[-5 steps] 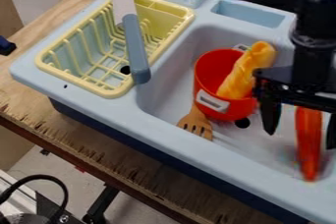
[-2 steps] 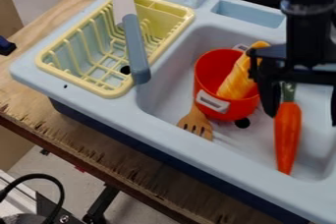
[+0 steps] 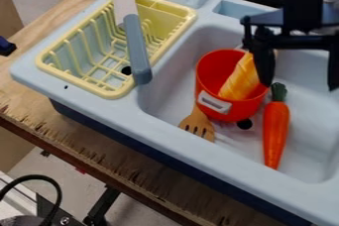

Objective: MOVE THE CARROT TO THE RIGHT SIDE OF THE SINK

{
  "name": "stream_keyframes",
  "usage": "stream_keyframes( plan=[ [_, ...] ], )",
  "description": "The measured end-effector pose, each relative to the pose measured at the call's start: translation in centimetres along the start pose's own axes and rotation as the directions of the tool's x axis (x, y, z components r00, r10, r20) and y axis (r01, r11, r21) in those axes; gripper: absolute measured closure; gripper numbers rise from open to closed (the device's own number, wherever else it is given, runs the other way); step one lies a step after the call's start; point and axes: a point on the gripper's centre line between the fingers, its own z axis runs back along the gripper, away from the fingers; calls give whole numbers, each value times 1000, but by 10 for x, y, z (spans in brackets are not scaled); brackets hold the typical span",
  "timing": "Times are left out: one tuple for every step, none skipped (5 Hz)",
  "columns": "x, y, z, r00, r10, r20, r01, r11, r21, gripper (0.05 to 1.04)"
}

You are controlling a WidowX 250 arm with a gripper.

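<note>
The black hand (image 3: 299,86) was wide, its two fingers far apart, up over the sink (image 3: 310,143). The orange carrot (image 3: 275,128) lay down in the sink, just beside the red pot (image 3: 240,110). A yellow thing (image 3: 240,81) leaned in the pot.

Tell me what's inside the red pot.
A yellow-orange twisted piece leans in the red pot; the wall hides its lower end, the pincer part of its top.
</note>
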Motion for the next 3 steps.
stream_keyframes(
  plan=[
    [18, 10, 20, 993, 110, 38, -111, 993, 44, 84],
    [28, 25, 21, 966, 254, 38, -256, 965, 52, 84],
    [40, 40, 29, 950, 311, 40, -313, 947, 67, 84]
  ],
)
